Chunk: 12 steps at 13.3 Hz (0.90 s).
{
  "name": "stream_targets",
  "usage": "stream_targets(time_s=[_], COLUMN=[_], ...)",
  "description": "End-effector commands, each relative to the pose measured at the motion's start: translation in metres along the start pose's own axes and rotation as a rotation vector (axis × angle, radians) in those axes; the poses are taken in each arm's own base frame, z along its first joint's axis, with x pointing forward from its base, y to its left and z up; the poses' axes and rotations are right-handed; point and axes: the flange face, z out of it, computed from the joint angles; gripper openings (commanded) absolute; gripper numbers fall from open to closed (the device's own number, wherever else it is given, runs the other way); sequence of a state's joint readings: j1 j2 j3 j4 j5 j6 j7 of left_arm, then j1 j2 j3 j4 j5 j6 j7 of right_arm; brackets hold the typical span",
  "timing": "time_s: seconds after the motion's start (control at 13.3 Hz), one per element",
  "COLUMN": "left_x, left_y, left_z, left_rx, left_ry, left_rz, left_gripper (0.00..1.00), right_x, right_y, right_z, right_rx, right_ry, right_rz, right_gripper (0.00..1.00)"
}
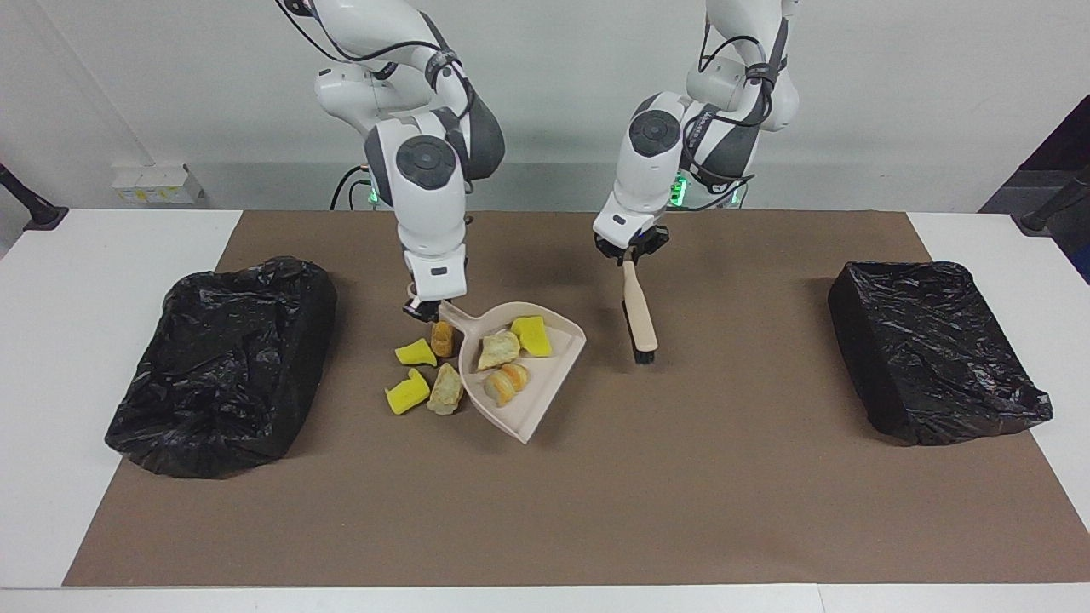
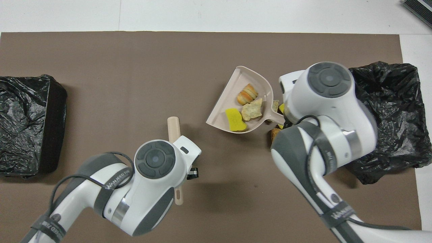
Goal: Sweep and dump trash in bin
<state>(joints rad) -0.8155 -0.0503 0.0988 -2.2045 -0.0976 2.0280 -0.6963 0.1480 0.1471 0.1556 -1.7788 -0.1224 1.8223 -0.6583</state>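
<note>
My right gripper [image 1: 423, 312] is clamped on the handle of the beige dustpan [image 1: 558, 368], which is held up above the brown mat [image 1: 596, 494]. In the pan: a yellow sponge chunk [image 1: 531, 335], a tan lump [image 1: 498, 348], a striped orange-brown lump [image 1: 505, 382]. Four more trash pieces [image 1: 426, 372] lie on the mat just beside the pan, toward the right arm's end. My left gripper [image 1: 628, 255] grips the brush [image 1: 639, 317] by its handle, bristles down at the mat. Two black-lined bins [image 1: 223, 362] [image 1: 932, 349], one at each end; I can't tell their contents.
</note>
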Motion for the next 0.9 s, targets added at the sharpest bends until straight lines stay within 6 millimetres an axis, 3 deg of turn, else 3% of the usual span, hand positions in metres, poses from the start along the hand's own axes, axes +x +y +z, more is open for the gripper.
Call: stream_targets(time_s=[0.0, 0.22, 0.38, 0.53, 0.67, 0.82], left_x=[-0.064, -0.123, -0.151, -0.163, -0.161, -0.157], left_y=[0.023, 0.062, 0.066, 0.068, 0.064, 0.059], left_z=[0.016, 0.035, 0.048, 0.059, 0.062, 0.066], left_rx=[-0.072, -0.054, -0.075, -0.059, -0.049, -0.043], left_ry=[-0.001, -0.012, -0.002, -0.007, -0.013, -0.017], left_rz=[-0.019, -0.049, -0.037, -0.015, -0.012, -0.015], left_gripper=[0.0, 0.0, 0.0, 0.0, 0.0, 0.0], right_x=[-0.064, -0.141, -0.187, -0.243, -0.303, -0.342], right_y=[0.03, 0.081, 0.115, 0.149, 0.183, 0.202], right_z=[-0.04, -0.063, -0.063, -0.058, -0.055, -0.046], right_rx=[-0.031, -0.023, -0.04, -0.07, -0.171, -0.203], right_ry=[0.01, 0.002, -0.014, -0.032, -0.067, -0.105], right_rz=[0.046, 0.059, 0.053, 0.015, -0.121, -0.192], right_gripper=[0.0, 0.0, 0.0, 0.0, 0.0, 0.0])
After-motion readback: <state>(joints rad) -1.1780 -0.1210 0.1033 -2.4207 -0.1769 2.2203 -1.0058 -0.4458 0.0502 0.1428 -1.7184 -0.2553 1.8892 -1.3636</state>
